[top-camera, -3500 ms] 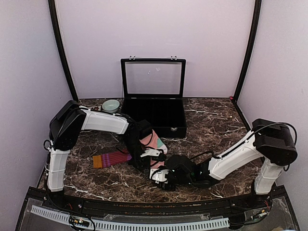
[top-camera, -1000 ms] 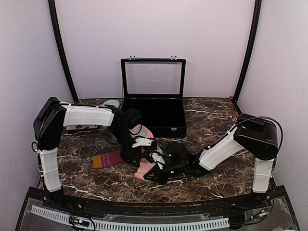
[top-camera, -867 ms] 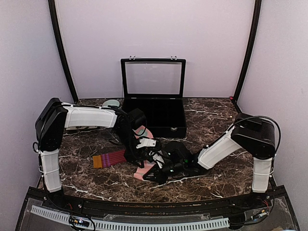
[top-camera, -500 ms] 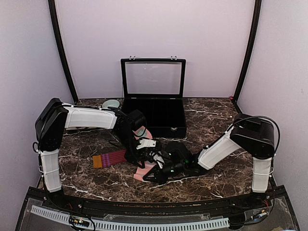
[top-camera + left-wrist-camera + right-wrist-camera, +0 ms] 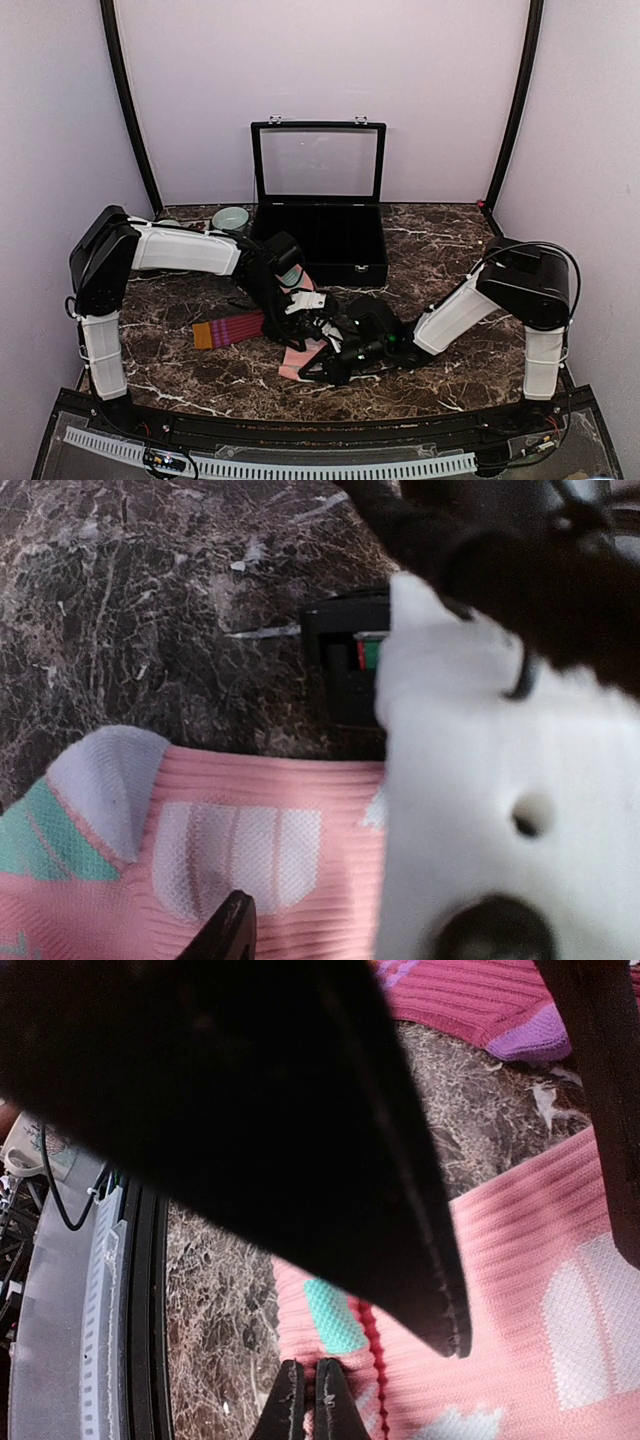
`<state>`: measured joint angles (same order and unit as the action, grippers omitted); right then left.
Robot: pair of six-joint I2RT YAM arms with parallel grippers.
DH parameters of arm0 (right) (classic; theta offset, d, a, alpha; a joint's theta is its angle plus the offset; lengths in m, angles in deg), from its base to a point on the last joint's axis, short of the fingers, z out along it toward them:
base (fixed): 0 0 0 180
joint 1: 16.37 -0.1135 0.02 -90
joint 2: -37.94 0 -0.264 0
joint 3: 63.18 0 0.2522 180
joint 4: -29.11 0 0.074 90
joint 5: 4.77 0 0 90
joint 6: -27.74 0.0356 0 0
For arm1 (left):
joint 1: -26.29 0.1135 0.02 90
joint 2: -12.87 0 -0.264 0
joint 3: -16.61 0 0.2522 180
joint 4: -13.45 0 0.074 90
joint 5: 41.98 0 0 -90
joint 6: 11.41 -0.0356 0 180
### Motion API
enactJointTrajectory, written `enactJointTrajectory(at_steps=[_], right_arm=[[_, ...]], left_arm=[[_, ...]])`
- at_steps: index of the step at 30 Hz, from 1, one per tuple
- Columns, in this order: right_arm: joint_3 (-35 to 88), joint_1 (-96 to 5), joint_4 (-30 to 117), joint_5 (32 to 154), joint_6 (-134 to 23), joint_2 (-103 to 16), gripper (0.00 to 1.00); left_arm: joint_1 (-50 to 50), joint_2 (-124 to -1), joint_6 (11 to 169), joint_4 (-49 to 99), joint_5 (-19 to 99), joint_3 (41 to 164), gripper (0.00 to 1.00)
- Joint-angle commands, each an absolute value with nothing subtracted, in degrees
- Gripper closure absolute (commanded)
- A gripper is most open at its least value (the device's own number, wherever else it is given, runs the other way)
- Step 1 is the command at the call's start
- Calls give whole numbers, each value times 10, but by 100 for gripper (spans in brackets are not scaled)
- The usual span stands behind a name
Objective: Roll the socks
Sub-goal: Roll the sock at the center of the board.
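The salmon-pink sock [image 5: 297,361] with mint and white patches lies on the marble table between my two grippers. It fills the bottom of the left wrist view [image 5: 250,830] and the right wrist view [image 5: 520,1290]. My right gripper [image 5: 305,1385] is shut, pinching the sock's near edge by a mint patch; in the top view the gripper [image 5: 316,367] sits low on the table. My left gripper [image 5: 303,312] is over the sock's middle. Only one of its fingertips [image 5: 228,932] shows, resting on the fabric, off-centre. The maroon sock [image 5: 231,329] with orange cuff lies flat to the left, its purple toe [image 5: 528,1028] close by.
An open black case [image 5: 320,240] stands at the back centre with its lid up. A pale green bowl [image 5: 231,218] sits to its left. The right gripper's white body [image 5: 500,800] crowds the left wrist view. The table's front rail [image 5: 90,1340] is near.
Since 3.5 s ago both grippers have shifted left and the pink sock has come down onto the table. Over the last half second my left gripper has been opening; little else has moved.
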<state>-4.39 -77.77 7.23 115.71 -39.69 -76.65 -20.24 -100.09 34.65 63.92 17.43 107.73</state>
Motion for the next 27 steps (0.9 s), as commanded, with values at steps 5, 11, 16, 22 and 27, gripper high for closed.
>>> enactJointTrajectory(at_steps=[5,11,16,22,27], right_arm=[[-103,-761,233,1096,-369,-817,100],[-94,-760,251,1072,-384,-817,100],[-87,-755,259,1063,-388,-819,100],[-75,-745,269,1071,-379,-832,100],[-78,-732,253,1081,-367,-845,100]], left_arm=[[-193,-893,350,614,173,975,44],[-152,-857,375,595,176,934,42],[-151,-826,370,582,179,903,42],[-187,-785,323,578,200,866,45],[-260,-792,302,565,253,847,52]])
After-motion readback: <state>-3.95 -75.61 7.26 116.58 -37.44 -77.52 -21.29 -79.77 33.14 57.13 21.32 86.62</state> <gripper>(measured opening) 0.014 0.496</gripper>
